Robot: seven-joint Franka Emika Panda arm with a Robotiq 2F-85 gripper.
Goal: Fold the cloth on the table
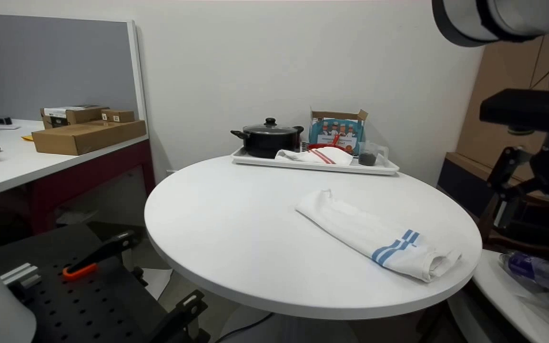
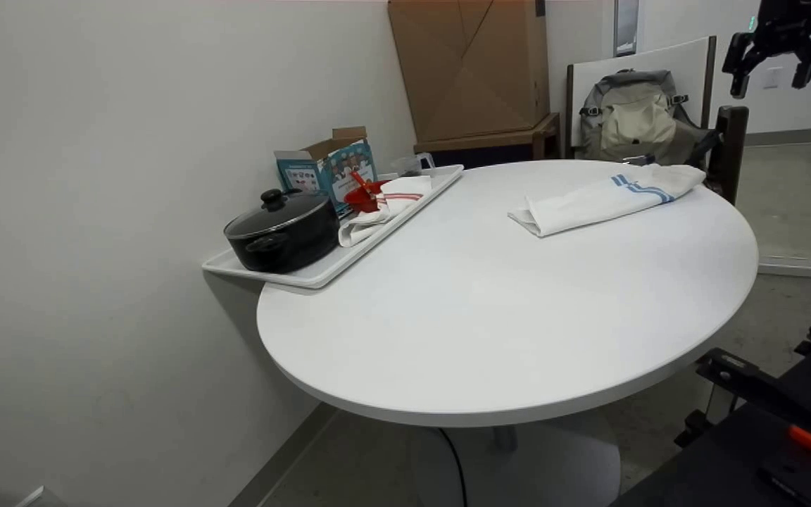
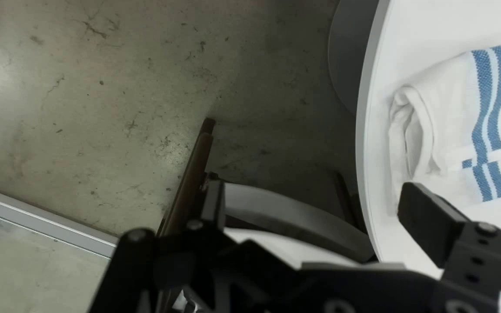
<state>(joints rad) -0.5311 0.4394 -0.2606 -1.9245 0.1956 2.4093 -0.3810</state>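
In an exterior view, can see the blue-striped white towel [image 1: 350,232] on the round white table [image 1: 217,224], folded into a long, slanting, layered strip, with stripes near the end closest to the rim and curled edges at that end. Beyond it, can see a long white tray [image 1: 255,162] bearing a black lidded pot [image 1: 267,142], a red-striped white towel [image 1: 313,156], an open blue carton [image 1: 331,127] and a clear handled cup [image 1: 368,155]. Find cardboard boxes [image 1: 91,138] on a white desk [image 1: 22,166].

In an exterior view, find the gripper [image 2: 771,82] raised higher than the table, well apart from the blue-striped white towel, with fingers [image 2: 739,86] spread wide and holding nothing. Can also see a red bowl [image 2: 361,201] on the tray, beside the red-striped white towel, and a grey backpack [image 2: 634,120] on a chair [image 2: 731,144] past the table.

In the wrist view, see the fingers standing far apart, with mottled floor [image 3: 102,121] and the table's curved rim in view past them. Make out the blue-striped white towel on the table just inside the rim, with rounded, open folds facing outward. Note one finger overlapping a corner of it in this view.
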